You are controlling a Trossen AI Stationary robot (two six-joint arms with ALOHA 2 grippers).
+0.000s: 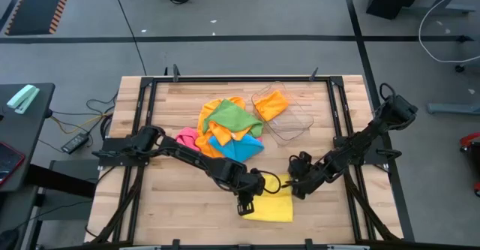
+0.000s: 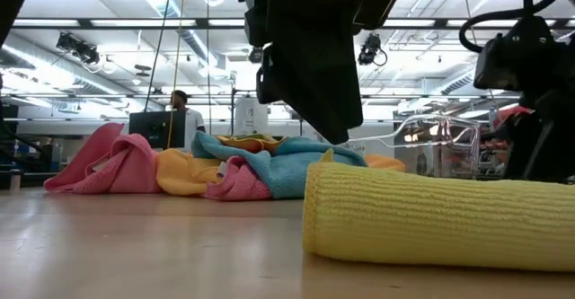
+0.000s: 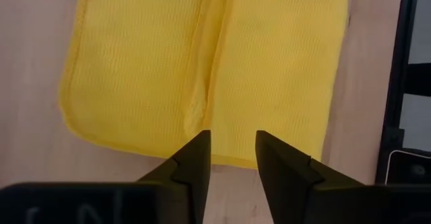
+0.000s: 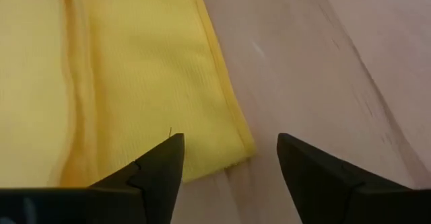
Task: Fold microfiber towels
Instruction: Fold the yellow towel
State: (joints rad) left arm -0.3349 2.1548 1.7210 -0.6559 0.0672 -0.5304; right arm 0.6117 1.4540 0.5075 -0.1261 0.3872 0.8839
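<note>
A folded yellow microfiber towel (image 1: 273, 207) lies flat on the wooden table near its front edge. My left gripper (image 1: 246, 203) hovers at the towel's left end, open, with nothing between its fingers (image 3: 232, 150); in the low view it hangs clear above the yellow towel (image 2: 431, 218). My right gripper (image 1: 298, 191) stands open at the towel's far right corner (image 4: 229, 153), one finger over the cloth's edge and one over bare wood. Farther back, a loose pile of orange, green, blue and pink towels (image 1: 225, 130) rests on the table.
A clear plastic tray (image 1: 291, 122) with an orange towel (image 1: 271, 103) in it stands at the back right, beside the pile. Black frame rails (image 1: 341, 130) run along the table's sides. Bare wood lies left of the yellow towel. A person stands far behind the table (image 2: 182, 110).
</note>
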